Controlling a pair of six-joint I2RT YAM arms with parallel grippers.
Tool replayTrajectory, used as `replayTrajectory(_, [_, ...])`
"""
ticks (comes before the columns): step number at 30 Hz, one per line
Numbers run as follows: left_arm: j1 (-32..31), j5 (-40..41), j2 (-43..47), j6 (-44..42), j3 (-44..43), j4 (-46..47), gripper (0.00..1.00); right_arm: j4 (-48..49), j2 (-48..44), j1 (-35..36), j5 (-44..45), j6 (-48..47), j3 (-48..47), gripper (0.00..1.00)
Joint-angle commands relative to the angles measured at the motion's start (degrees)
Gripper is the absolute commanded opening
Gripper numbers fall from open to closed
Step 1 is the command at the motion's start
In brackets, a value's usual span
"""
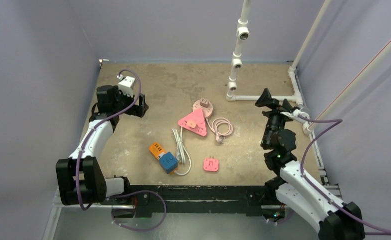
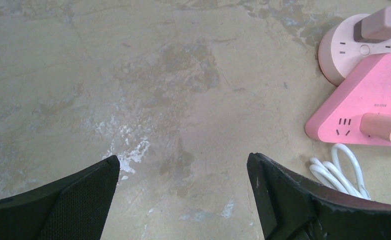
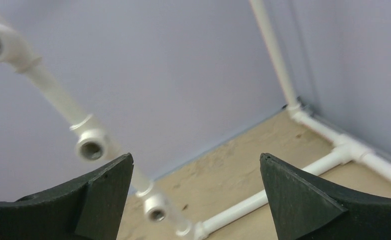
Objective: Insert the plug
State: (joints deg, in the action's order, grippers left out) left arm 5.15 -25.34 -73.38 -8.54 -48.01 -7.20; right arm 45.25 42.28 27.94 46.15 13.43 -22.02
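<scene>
Left gripper is seen spread wide, with nothing held between the fingers. It is hung over bare table, left of the sockets and apart from them. Right gripper is likewise spread wide and empty, raised at the right side and pointed at the white pipe frame and the back wall. Peach plug is found on the top face of the pink triangular power strip at mid-table. It looks seated, but the prongs can't be seen. The strip's far corner is touching a round pink socket hub, where a second, pinkish plug is stuck in. A coiled white cable is laid just beside the strip's near edge. Nearer the arm bases, an orange adapter is joined to a blue cube, and a pink square adapter is set apart from the rest.
</scene>
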Motion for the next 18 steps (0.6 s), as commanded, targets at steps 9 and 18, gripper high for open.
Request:
replayTrajectory(9, [0.39, -1.47, 0.10, -0.58, 2.64, 10.25, 0.99, 18.20, 18.86, -26.80, -15.70, -6.00, -1.04, 0.99])
replayTrajectory(18, [0.46, -4.01, -0.14, 2.12, 8.10, 17.60, 0.99, 23.04, 16.60, -27.14, -27.71, -11.87, 1.75, 0.99])
